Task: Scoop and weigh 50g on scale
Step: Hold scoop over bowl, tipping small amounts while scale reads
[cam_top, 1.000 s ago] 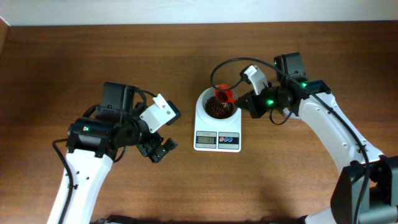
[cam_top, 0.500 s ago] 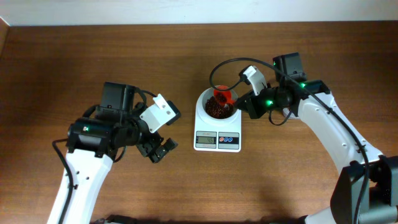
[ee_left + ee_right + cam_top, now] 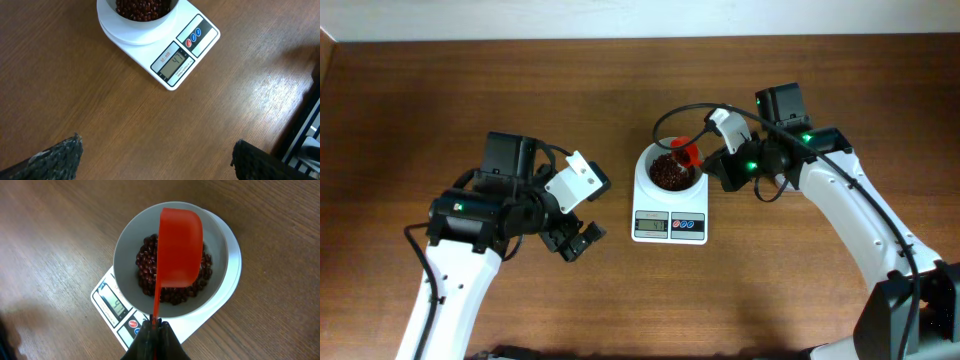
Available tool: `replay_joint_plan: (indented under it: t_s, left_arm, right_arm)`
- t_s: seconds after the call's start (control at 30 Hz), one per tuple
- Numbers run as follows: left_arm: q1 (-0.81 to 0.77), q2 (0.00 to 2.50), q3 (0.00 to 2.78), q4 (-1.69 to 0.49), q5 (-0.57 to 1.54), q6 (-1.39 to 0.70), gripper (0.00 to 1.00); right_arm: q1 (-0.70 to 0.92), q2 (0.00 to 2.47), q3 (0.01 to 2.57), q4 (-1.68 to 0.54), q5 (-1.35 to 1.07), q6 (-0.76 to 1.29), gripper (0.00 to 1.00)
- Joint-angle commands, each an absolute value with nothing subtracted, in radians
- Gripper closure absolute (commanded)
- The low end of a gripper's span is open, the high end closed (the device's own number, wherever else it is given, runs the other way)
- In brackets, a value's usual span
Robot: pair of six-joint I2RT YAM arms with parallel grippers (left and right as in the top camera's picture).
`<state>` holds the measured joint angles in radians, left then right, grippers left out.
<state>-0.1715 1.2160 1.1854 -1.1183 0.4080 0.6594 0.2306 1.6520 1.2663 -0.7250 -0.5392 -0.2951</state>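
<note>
We see one scale (image 3: pixel 669 222) on the surface (image 3: pixel 470 90), beans (image 3: pixel 150 270) in its one bowl (image 3: pixel 125 260) — our right gripper (image 3: pixel 155 326) clamps one red scoop (image 3: pixel 180 245) over them; left gripper (image 3: pixel 157 157) wide open.

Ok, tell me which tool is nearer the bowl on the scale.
Right. The right tool is beside the bowl, holding a red scoop above the beans. The left tool hangs open off to the scale's left, apart from it.
</note>
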Motion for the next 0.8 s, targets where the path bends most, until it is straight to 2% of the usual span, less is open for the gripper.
replay_joint_plan:
  t_s: [0.0, 0.03, 0.13, 0.47, 0.77]
  left_arm:
    - [-0.167, 1.216, 1.179, -1.119, 0.419, 0.675, 0.01]
    - [-0.167, 1.216, 1.179, -1.119, 0.419, 0.675, 0.01]
    - [-0.167, 1.216, 1.179, -1.119, 0.419, 0.675, 0.01]
    - [-0.167, 1.216, 1.179, -1.119, 0.419, 0.675, 0.01]
    - [-0.167, 1.216, 1.179, -1.119, 0.419, 0.675, 0.01]
  right_arm:
    - [0.234, 1.631, 1.299, -0.706, -0.648, -0.299, 0.96]
    - [0.234, 1.631, 1.300, -0.687, -0.703, -0.299, 0.96]
    - [0.247, 1.631, 1.300, -0.728, -0.437, -0.299, 0.96]
    - [0.248, 1.631, 1.300, -0.690, -0.580, -0.299, 0.96]
    - [0.247, 1.631, 1.300, -0.703, -0.595, -0.299, 0.96]
